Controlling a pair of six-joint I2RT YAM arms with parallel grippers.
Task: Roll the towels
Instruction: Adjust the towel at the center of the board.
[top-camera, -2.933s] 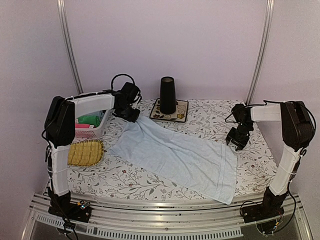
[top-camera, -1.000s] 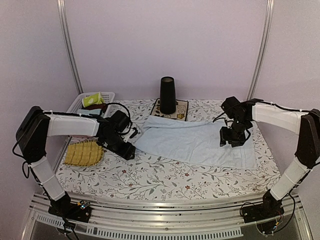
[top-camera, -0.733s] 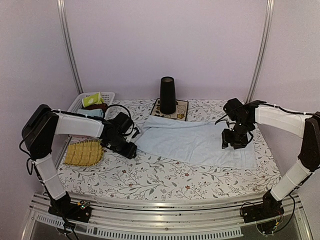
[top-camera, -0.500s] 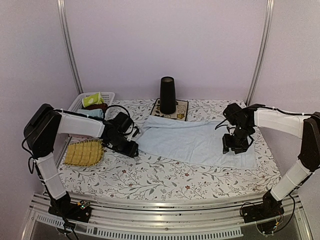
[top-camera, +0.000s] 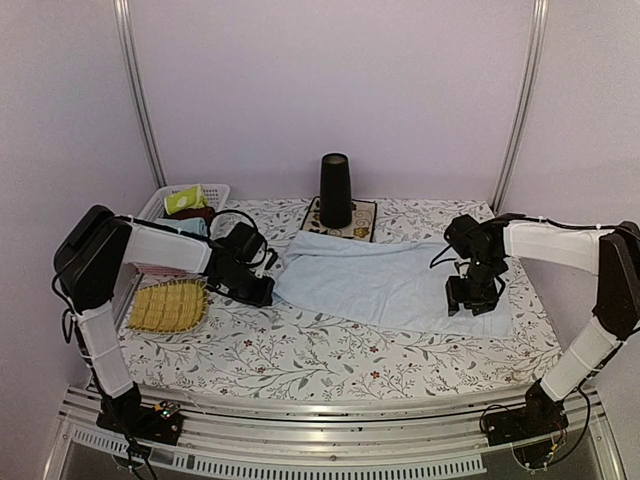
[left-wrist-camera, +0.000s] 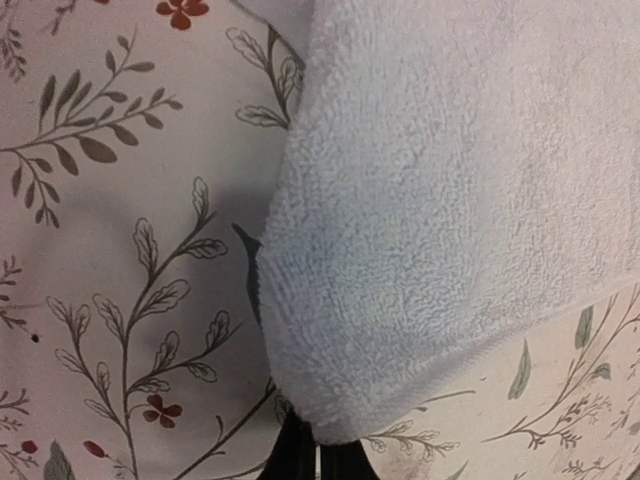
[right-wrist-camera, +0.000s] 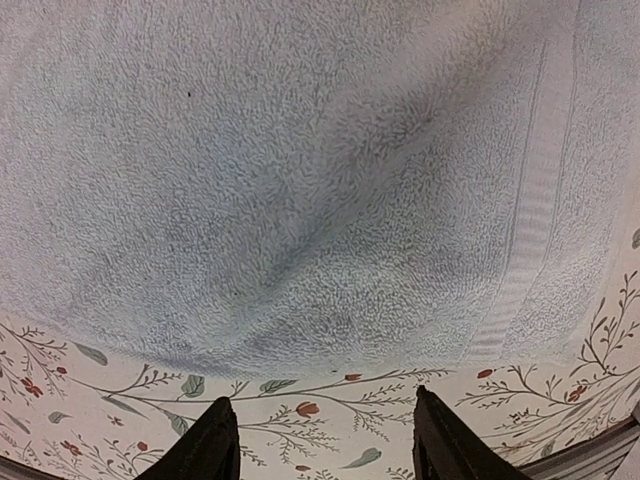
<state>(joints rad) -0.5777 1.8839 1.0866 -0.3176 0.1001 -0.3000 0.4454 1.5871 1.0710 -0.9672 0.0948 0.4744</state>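
Observation:
The light blue towel (top-camera: 385, 280) lies spread flat across the middle of the table. My left gripper (top-camera: 262, 293) is shut on its left corner, low at the tablecloth; in the left wrist view the closed gripper (left-wrist-camera: 318, 458) pinches the towel's rounded corner (left-wrist-camera: 430, 200). My right gripper (top-camera: 472, 300) hovers open over the towel's right end; in the right wrist view the gripper (right-wrist-camera: 325, 440) is spread wide and empty above the towel's near edge (right-wrist-camera: 300, 180). The yellow-green towel (top-camera: 186, 198) sits in the white basket at the back left.
A black cup (top-camera: 335, 190) stands on the flowered mat (top-camera: 345, 232) just behind the towel. The straw tray (top-camera: 170, 305) lies left of my left gripper. The white basket (top-camera: 150, 212) is at the back left corner. A floral cloth (top-camera: 330, 355) covers the table.
The towel lay diagonally toward the front edge; now it lies across the back half. In the last second my right gripper moved nearer along the towel's right end; my left gripper shifted slightly right.

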